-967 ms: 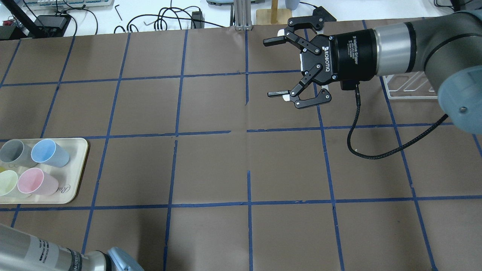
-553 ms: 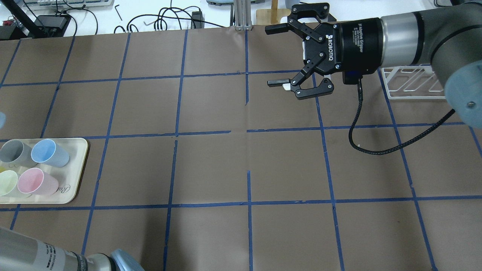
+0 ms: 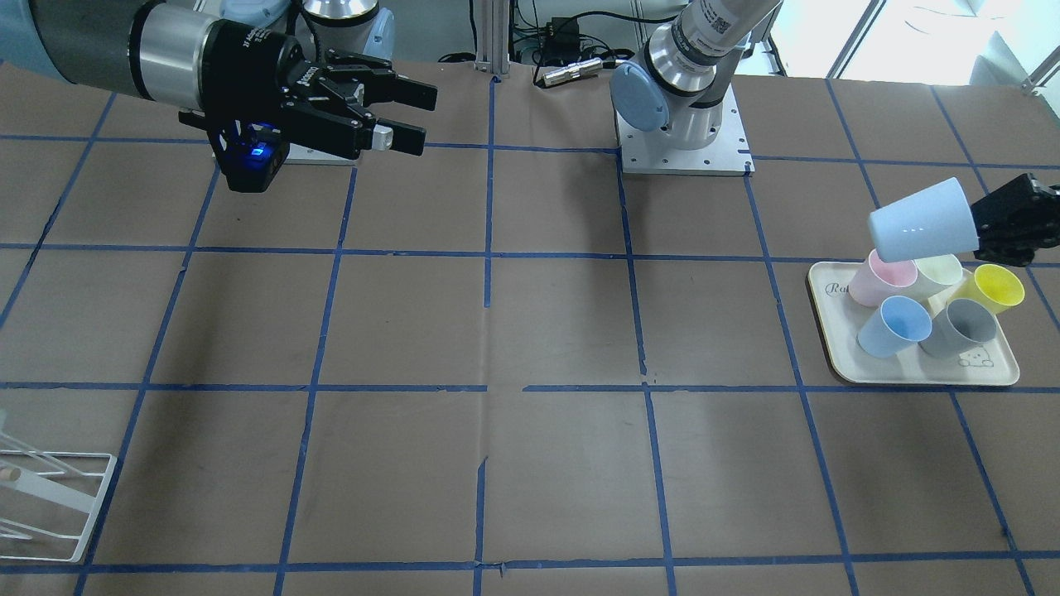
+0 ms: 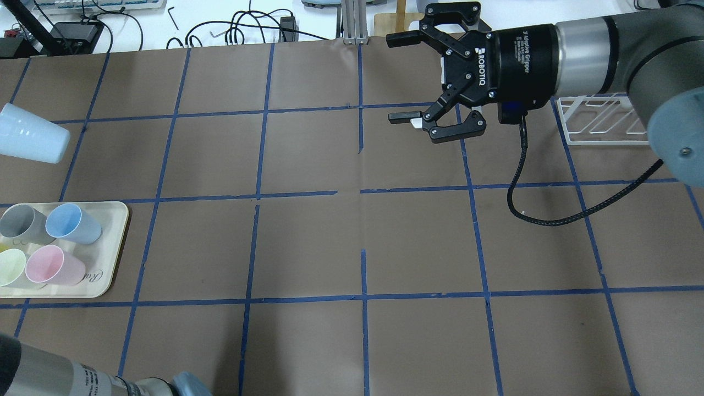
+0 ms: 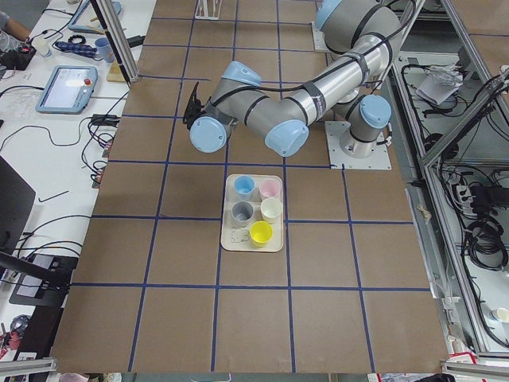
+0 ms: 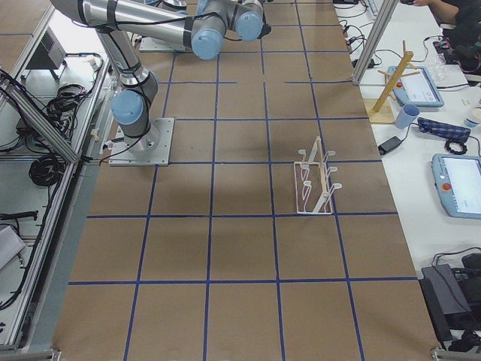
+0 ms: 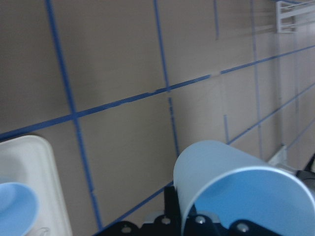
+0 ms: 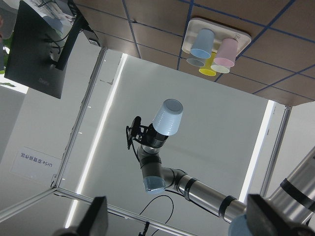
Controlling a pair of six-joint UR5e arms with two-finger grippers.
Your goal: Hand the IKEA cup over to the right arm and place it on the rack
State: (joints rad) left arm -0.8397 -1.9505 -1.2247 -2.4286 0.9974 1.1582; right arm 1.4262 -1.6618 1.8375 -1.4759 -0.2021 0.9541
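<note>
The pale sky-blue IKEA cup [image 3: 919, 222] is held on its side in the air by my left gripper [image 3: 990, 223], which is shut on its rim, base toward the table's middle. It hangs just past the tray. It also shows at the left edge of the overhead view [image 4: 30, 140], in the left wrist view [image 7: 231, 182] and in the right wrist view [image 8: 167, 117]. My right gripper [image 4: 400, 78] is open and empty, high over the far middle of the table, jaws facing the cup; it also shows in the front view [image 3: 418, 117]. The white wire rack [image 4: 599, 121] stands behind the right arm.
A cream tray [image 4: 118, 242] at the left holds the twin blue cup [image 4: 69, 221], a pink cup [image 4: 52, 265], a grey cup [image 4: 22, 223] and yellowish cups [image 3: 994, 285]. The right arm's black cable [image 4: 550, 217] hangs over the table. The rack also shows in the right side view [image 6: 316, 180].
The IKEA cup has come into the overhead view from the left edge. My right gripper has stayed about where it was, still open.
</note>
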